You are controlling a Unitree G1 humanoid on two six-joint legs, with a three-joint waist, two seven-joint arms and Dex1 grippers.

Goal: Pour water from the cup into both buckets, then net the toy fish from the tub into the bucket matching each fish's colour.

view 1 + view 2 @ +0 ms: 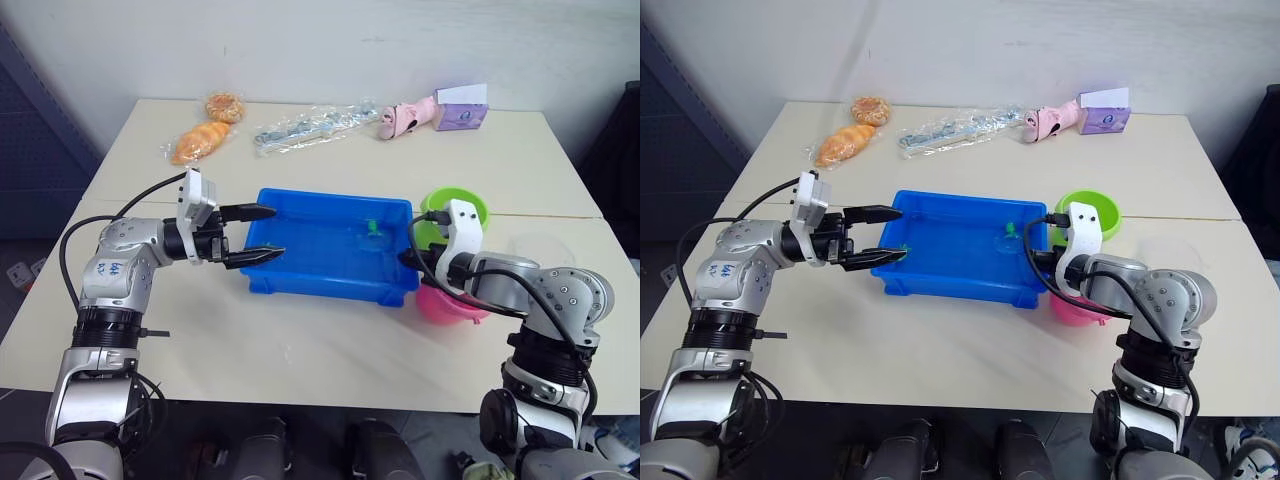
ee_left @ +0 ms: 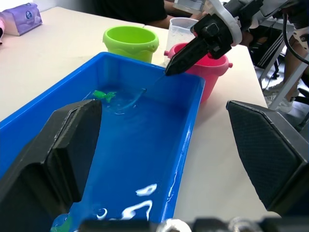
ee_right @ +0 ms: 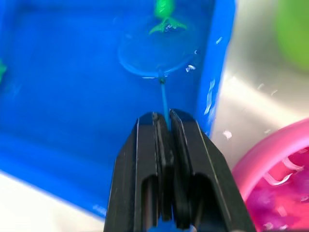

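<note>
A: What's the surface looking like?

B: Two pale tables (image 1: 330,345) are sitting pushed together, seam running across under the tub (image 1: 300,262). A white wall is standing behind them, with a dark blue panel off to the robot's left.

A: Clutter at the back?

B: Orange bagged snacks (image 1: 205,135), a clear plastic packet (image 1: 310,127), a pink toy (image 1: 408,118) and a purple box (image 1: 462,112) are lying along the far edge, well apart from the work area.

A: Tub and buckets?

B: The tub is sitting mid-table holding water. The green bucket (image 2: 130,42) and pink bucket (image 2: 212,70) are standing just beside its right end, pink one nearer the robot. The cup (image 2: 182,31) is standing behind the pink bucket.

A: Right gripper?

B: The right gripper (image 3: 163,126) is clamping its fingers on the net (image 3: 157,54) handle, over the tub's right rim. The hoop is lying in the water with a green fish (image 3: 165,14) at its far edge.

A: Left?

B: The left gripper (image 1: 258,233) is hovering at the tub's left end, jaws spread wide, holding nothing. Another green fish (image 3: 1,67) is showing at the edge of the right wrist view.

A: Anyone around?

B: A person's legs (image 2: 294,63) are showing beyond the table in the left wrist view.
</note>
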